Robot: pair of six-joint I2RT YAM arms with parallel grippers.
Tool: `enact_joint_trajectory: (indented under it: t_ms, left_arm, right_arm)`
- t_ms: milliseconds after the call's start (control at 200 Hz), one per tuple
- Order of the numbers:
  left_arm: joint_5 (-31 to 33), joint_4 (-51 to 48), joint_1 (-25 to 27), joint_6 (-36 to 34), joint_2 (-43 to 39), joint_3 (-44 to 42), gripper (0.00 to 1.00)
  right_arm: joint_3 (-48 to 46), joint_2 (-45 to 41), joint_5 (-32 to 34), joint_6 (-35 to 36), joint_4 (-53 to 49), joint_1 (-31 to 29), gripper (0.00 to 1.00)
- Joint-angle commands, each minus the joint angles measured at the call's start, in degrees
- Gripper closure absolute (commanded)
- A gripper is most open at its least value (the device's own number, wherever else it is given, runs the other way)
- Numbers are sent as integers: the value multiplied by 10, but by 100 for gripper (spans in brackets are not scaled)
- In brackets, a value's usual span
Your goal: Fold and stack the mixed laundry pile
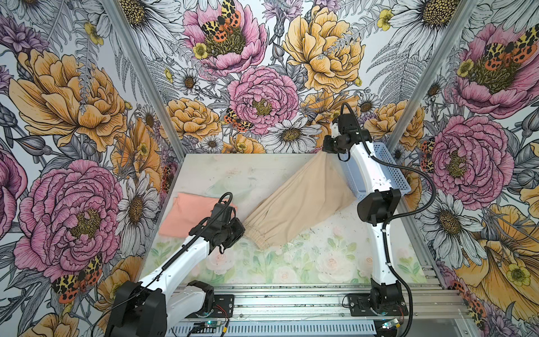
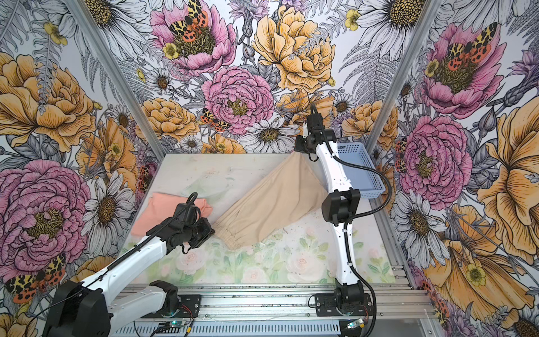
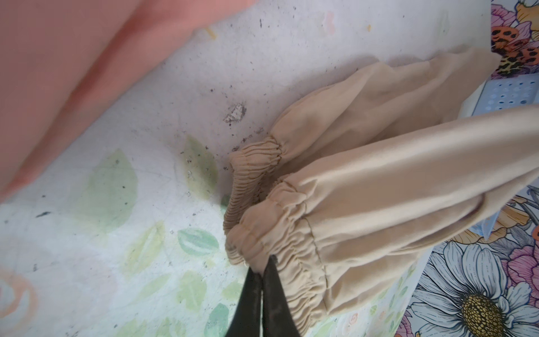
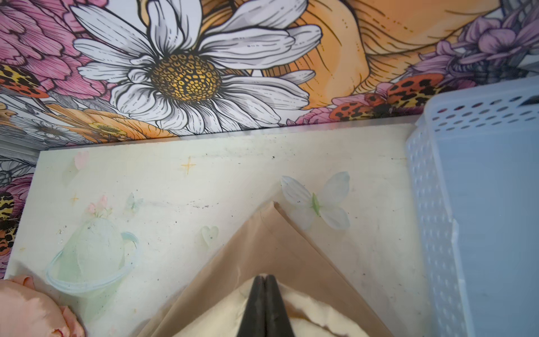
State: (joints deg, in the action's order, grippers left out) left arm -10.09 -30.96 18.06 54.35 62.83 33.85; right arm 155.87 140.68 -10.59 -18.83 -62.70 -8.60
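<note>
The beige-tan garment (image 1: 297,201) (image 2: 271,201) is stretched slantwise over the table between my two grippers. My left gripper (image 1: 243,230) (image 3: 264,262) is shut on its gathered elastic cuff (image 3: 291,256) at the near end. Over the back of the table, my right gripper (image 1: 324,151) (image 4: 264,277) is shut on the far end and holds that corner of the cloth (image 4: 262,242) raised. The peach-pink T-shirt (image 1: 186,213) (image 2: 160,210) lies folded flat at the left, partly behind my left wrist. Its chest graphic and the drawstring are hidden.
A light blue perforated basket (image 1: 393,170) (image 4: 481,204) stands at the back right corner, right beside my right arm. The floral table mat (image 1: 291,262) is bounded by flower-patterned walls on three sides and a metal rail at the front.
</note>
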Motion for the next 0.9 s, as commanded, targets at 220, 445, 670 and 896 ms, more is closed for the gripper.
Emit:
enact_joint_trajectory:
  t_ms: [220,445,670,896]
  left_arm:
    - [-7,5,-15,-29,17,3,100]
    - [-11,12,-20,-35,34,-2,100]
    - [-7,17,-22,-44,53,8,100]
    - [24,7,-23,-38,43,24,68]
  right_arm:
    - [21,71,-6,-22,97,-7,100]
    - [20,107,0,-26,108,-9,100]
    - [21,140,8,-33,124,-9,100]
    - [10,126,12,-32,131,-9,59]
